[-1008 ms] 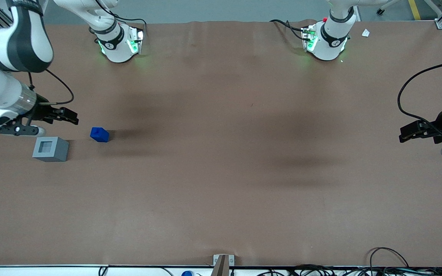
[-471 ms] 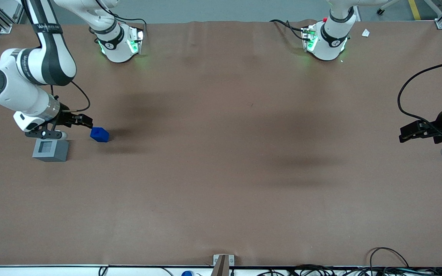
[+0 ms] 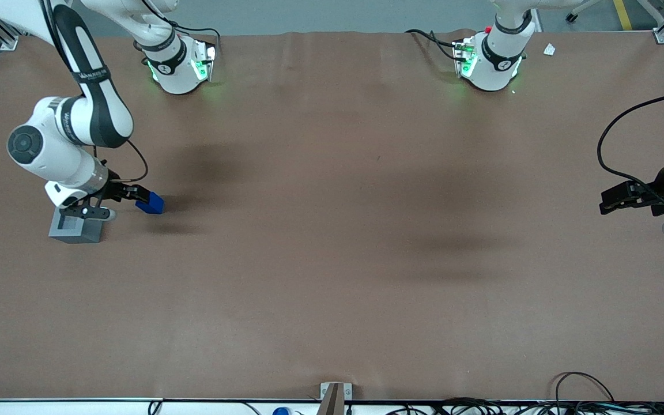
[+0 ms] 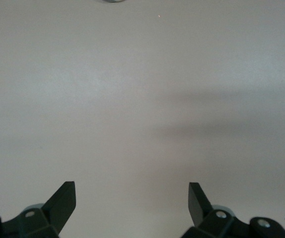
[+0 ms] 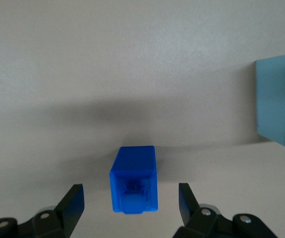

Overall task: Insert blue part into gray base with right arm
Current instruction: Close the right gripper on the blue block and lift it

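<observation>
Brown table (image 3: 332, 242) with blue part (image 3: 151, 203), gray base (image 3: 78, 231) alongside, end effector (image 3: 136, 193) above the part.

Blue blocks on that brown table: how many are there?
1. The blue part lies on the table beside the gray base, below the open fingers of the right arm's pincer. No other shows.

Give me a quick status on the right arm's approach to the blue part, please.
Gripper open, still above the blue part, coming down, not closed on it. Blue part on the table, beside the gray base. Nothing in the way.
</observation>
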Controlling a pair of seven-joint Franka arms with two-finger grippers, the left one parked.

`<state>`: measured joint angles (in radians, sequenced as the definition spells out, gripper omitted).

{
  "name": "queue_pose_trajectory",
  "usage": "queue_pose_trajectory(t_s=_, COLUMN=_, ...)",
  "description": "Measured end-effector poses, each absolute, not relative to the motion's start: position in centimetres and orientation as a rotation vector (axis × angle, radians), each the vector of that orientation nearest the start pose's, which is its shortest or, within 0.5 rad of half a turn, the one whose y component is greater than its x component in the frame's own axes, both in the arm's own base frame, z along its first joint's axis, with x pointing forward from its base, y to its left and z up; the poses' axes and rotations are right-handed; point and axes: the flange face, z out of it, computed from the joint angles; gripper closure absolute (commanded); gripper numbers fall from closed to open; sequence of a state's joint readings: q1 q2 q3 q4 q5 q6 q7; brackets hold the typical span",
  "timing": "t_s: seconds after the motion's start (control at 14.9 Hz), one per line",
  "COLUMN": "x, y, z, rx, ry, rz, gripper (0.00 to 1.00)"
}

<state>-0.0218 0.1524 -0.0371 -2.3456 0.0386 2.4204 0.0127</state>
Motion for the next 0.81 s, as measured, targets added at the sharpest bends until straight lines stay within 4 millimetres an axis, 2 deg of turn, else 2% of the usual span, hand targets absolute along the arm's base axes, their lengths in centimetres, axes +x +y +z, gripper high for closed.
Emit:
queue_pose_trajectory(t_s=0.13, x=50.3, y=-2.9, z=24.8, rx=-3.114, ry=0.157, rz=0.153, gripper=0.19)
queue_pose_trajectory(t_s=0.4, x=49.9, y=-2.9, z=23.1, rx=-3.112, ry=0.154, rz=0.209, gripper=0.39)
queue_pose_trajectory(t_s=0.67, x=49.8, y=-2.8, z=22.2, rx=-3.111, ry=0.152, rz=0.235, gripper=0.78)
queue_pose_trajectory(t_s=0.81, x=49.8, y=-2.8, z=22.2, rx=-3.111, ry=0.152, rz=0.234, gripper=0.89)
